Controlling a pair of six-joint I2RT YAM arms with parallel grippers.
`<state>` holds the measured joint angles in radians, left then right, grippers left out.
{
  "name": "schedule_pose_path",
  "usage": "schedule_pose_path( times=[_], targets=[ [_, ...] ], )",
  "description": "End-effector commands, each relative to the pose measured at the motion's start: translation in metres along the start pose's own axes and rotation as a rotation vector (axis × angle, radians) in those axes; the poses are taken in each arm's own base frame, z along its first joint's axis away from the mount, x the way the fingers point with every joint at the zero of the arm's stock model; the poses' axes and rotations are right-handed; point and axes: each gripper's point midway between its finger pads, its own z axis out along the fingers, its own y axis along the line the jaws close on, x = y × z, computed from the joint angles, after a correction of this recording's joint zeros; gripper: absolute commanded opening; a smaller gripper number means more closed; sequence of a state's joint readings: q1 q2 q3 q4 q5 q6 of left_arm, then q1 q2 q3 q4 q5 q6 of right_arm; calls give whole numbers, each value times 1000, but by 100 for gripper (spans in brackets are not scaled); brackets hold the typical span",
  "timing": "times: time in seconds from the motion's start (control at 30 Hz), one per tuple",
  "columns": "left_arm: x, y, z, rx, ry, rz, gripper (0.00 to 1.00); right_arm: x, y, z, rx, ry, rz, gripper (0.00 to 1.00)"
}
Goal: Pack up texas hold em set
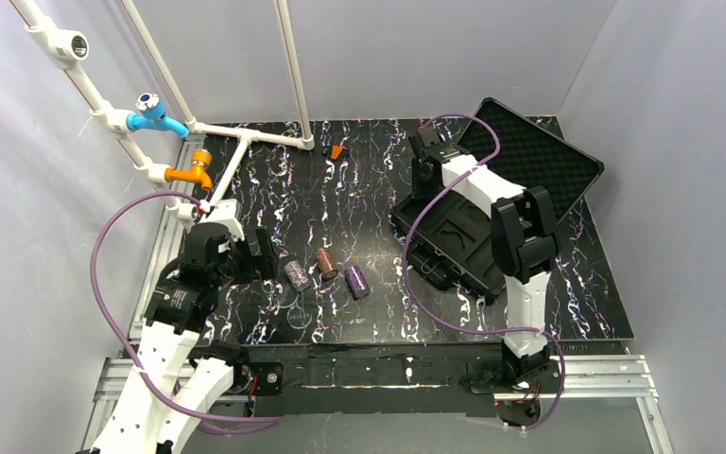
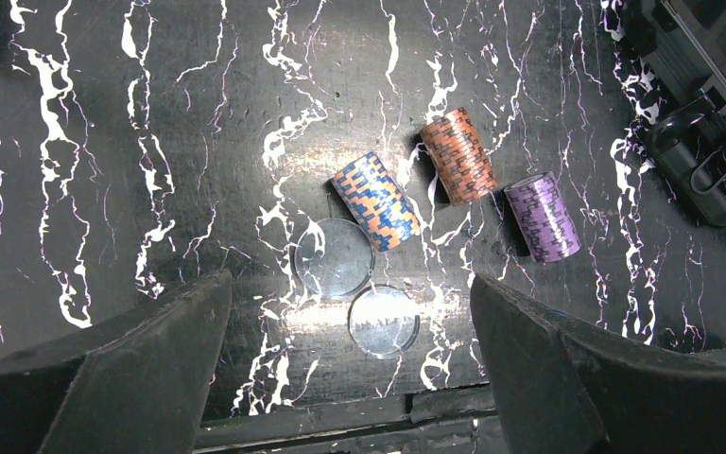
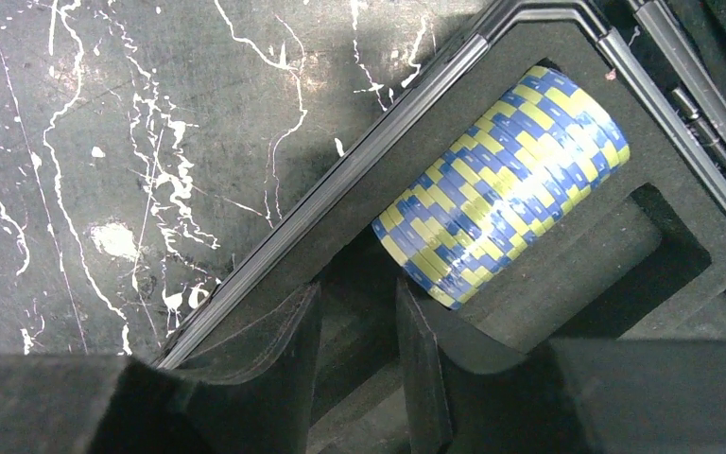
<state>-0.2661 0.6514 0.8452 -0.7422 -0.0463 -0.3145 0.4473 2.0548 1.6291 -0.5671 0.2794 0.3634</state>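
A black surface [image 1: 340, 189] streaked with white carries everything. On its right half the black case [image 1: 449, 232] sits open and turned at an angle, with its foam-lined lid [image 1: 539, 156] laid back toward the far right corner. The right arm [image 1: 520, 236] reaches over the moulded tray [image 3: 700, 236]. The right jaws are slightly parted with nothing between them. Their tips are down in a tray slot, just beside a blue-and-yellow chip stack [image 3: 501, 184] that lies on its side in that slot, close to the case's corner.

The left arm [image 1: 189, 284] hangs over the near left of the surface, and the left jaws are spread wide and empty. Beyond them three more stacks lie on their sides on the surface, apart from one another: a blue-and-orange stack [image 2: 375, 200], a brown stack [image 2: 458, 156] and a purple stack [image 2: 542, 217], which is nearest the case.

One clear disc [image 2: 334, 258] lies flat just beside the blue-and-orange stack, and a second clear disc [image 2: 384, 321] lies close to the first. A small orange piece [image 1: 337, 150] lies near the far edge.
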Motion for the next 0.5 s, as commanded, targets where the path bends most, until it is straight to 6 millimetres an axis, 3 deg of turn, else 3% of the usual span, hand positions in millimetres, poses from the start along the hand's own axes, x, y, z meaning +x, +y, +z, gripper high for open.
schedule_pose_path(
  times=[0.0, 0.23, 0.47],
  targets=[
    [5, 4, -1, -18, 10, 8, 97, -29, -6, -9, -10, -66, -29, 45],
    [4, 3, -3, -13, 4, 8, 97, -54, 14, -49, -143, -124, -66, 56],
    [3, 1, -3, -2, 0, 5, 97, -65, 28, -94, -205, -174, -82, 77]
  ],
)
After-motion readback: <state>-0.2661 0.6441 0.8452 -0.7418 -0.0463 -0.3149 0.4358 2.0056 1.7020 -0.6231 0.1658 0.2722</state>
